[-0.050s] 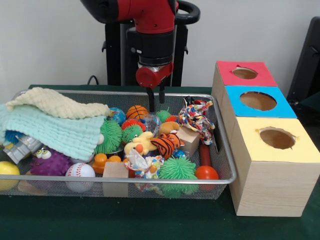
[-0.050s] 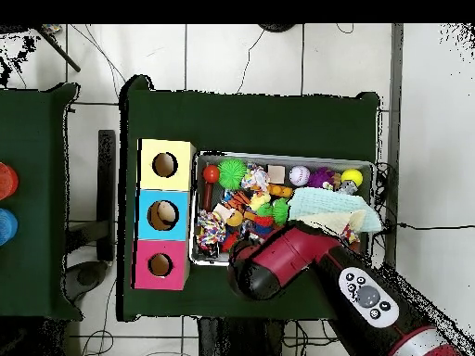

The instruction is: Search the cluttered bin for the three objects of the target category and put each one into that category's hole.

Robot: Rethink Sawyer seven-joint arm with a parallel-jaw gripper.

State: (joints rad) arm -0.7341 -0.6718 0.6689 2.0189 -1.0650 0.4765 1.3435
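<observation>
A wire mesh bin [image 1: 100, 181] holds a heap of toys: an orange basketball [image 1: 136, 112], green spiky balls [image 1: 177, 169], a baseball [image 1: 80, 171], a tiger-striped toy [image 1: 165, 145], a knotted rope toy [image 1: 196, 116] and wooden blocks [image 1: 188, 140]. My gripper [image 1: 156, 101] hangs just above the bin's far side, right of the basketball. It is open, with nothing between its fingers. Three wooden boxes stand beside the bin, with holes in a red top [image 1: 244, 73], a blue top [image 1: 258, 100] and a yellow top [image 1: 277, 138]. In the overhead view the arm [image 2: 288, 260] hides the gripper.
Mint and cream towels [image 1: 55, 122] cover the bin's left part, behind a purple spiky toy [image 1: 50, 162] and a yellow ball [image 1: 8, 168]. From above, the boxes [image 2: 162, 215] line the bin's left side [image 2: 194, 209]. Another dark table [image 2: 28, 185] stands at left.
</observation>
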